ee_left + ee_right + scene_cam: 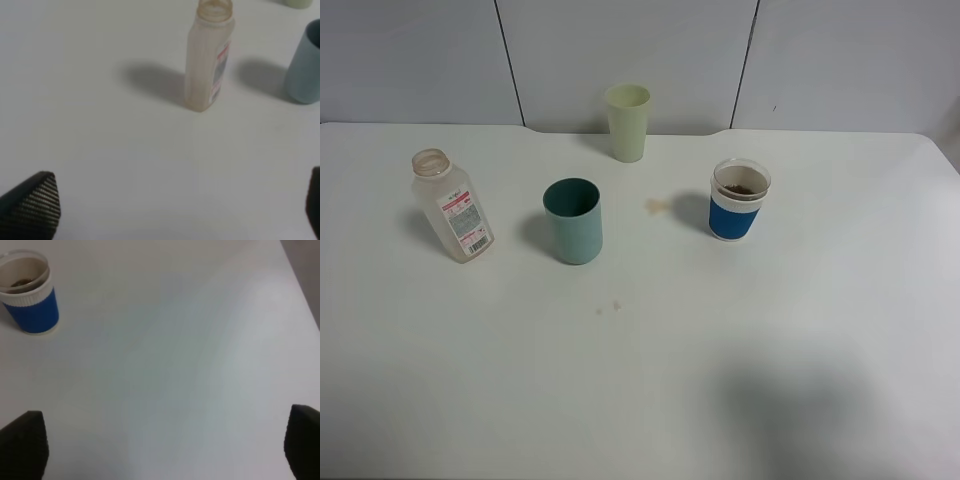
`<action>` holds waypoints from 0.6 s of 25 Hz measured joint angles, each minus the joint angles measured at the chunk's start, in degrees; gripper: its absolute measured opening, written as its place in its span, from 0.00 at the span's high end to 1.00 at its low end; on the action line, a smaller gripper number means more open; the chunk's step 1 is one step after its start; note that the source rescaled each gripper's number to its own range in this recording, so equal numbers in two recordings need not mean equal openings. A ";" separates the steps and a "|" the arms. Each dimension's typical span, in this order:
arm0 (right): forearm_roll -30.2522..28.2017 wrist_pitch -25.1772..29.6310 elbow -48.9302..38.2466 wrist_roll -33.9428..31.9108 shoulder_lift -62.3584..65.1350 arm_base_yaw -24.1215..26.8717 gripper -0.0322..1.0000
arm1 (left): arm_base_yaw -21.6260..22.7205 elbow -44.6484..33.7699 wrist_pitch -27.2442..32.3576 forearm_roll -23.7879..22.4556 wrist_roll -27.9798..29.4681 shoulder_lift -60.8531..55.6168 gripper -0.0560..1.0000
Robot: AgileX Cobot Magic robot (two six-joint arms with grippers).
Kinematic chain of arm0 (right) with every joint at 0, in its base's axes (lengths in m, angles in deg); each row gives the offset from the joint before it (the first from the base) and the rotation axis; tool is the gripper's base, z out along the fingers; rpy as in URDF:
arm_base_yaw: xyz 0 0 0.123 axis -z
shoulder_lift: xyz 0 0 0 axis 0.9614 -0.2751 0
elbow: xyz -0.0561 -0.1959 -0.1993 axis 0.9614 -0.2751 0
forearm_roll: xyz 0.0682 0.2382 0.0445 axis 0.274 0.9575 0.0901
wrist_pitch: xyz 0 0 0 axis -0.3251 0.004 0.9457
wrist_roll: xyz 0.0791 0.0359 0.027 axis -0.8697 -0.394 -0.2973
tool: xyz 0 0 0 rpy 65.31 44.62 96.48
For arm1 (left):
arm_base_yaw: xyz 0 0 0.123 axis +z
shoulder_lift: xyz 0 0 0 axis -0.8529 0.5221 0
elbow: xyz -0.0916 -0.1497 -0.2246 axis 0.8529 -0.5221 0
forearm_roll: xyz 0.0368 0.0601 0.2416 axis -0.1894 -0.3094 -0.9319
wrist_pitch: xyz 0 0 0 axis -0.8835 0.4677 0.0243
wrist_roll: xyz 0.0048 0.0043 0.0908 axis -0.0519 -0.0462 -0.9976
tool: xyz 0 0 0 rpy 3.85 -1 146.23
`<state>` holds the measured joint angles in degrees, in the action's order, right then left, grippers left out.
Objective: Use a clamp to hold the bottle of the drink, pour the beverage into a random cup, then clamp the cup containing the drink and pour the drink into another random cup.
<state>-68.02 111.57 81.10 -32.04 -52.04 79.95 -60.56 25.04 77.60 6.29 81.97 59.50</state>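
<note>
My left gripper [175, 210] and right gripper [165, 450] stand spread, empty; blue-banded cup [739, 201] holds brown drink, so pouring looks finished.

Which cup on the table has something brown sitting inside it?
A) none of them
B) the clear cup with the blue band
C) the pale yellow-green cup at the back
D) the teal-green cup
B: the clear cup with the blue band shows a brown layer at its bottom, seen from the overhead and right wrist views, while the teal-green cup looks only dark inside and the pale yellow-green cup shows nothing brown.
</note>
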 joint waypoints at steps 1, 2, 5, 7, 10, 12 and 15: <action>-0.67 -0.05 0.00 -0.80 0.00 0.00 0.18 | 0.00 0.00 0.00 0.00 0.00 0.00 0.00; -1.32 -0.05 0.00 -1.72 0.00 0.00 0.18 | 0.00 0.00 0.00 0.00 0.00 0.00 0.00; -3.07 -0.11 0.00 -4.17 0.00 0.00 0.18 | 0.00 0.00 0.00 0.00 0.00 0.00 0.00; -3.13 -0.11 0.00 -4.43 0.00 0.00 0.18 | 0.00 0.00 0.00 0.00 0.00 0.00 0.00; -3.13 -0.11 0.00 -4.56 0.00 0.00 0.19 | 0.00 0.00 0.00 0.00 0.00 0.00 0.00; -3.13 -0.11 0.00 -4.56 0.00 0.00 0.19 | 0.00 0.00 0.00 0.00 0.00 0.00 0.00; -3.13 -0.11 0.00 -4.56 0.00 0.00 0.19 | 0.00 0.00 0.00 0.00 0.00 0.00 0.00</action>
<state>-71.15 111.46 81.10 -36.60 -52.04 79.95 -60.56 25.04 77.60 6.29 81.97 59.50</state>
